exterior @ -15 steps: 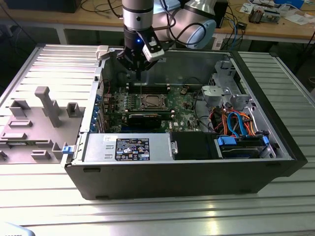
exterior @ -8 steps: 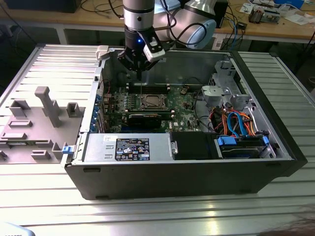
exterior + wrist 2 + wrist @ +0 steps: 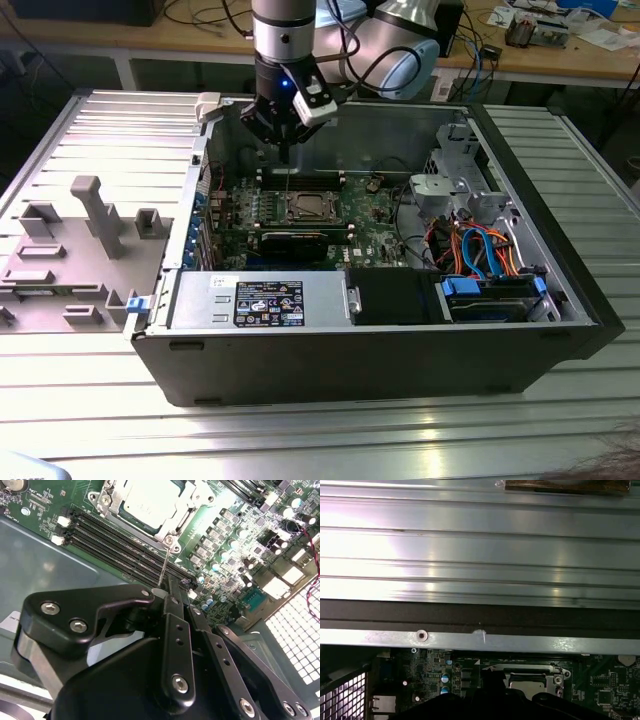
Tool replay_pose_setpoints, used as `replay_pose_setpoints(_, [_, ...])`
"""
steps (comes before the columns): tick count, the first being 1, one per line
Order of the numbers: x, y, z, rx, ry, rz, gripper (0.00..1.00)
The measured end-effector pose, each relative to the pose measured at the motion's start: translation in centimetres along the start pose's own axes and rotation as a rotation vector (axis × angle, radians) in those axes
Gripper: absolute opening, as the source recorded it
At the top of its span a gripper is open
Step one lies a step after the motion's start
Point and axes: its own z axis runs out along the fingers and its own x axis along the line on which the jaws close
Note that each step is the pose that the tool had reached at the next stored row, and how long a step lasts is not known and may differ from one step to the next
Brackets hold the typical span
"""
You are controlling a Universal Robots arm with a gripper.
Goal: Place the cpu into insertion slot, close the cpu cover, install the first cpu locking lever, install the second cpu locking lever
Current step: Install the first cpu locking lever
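The cpu [image 3: 150,501] is already lying in the insertion slot [image 3: 167,536] mid-motherboard [image 3: 235,555], with the cpu cover [image 3: 112,500] framing it. The gripper [image 3: 167,591] is hovering above the socket's edge nearest the case's back wall, its fingers pinching shut on a thin lever [image 3: 163,569]. I judge the lever should be swinging down steadily, tracking its hinge arc without bending sideways.

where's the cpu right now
The cpu sits in the insertion slot on the motherboard's middle in the exterior view, below the end effector, beside the memory slots.

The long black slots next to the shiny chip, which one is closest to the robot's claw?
The outermost long black slot, farthest from the cpu. In the second wrist view it lies right beside the gripper, while the other slots sit nearer the socket.
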Motion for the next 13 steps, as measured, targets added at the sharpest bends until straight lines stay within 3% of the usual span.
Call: replay_pose_setpoints(13, [-0.35,-0.01,0.08,-0.0003,0.0002,0.000,0.11])
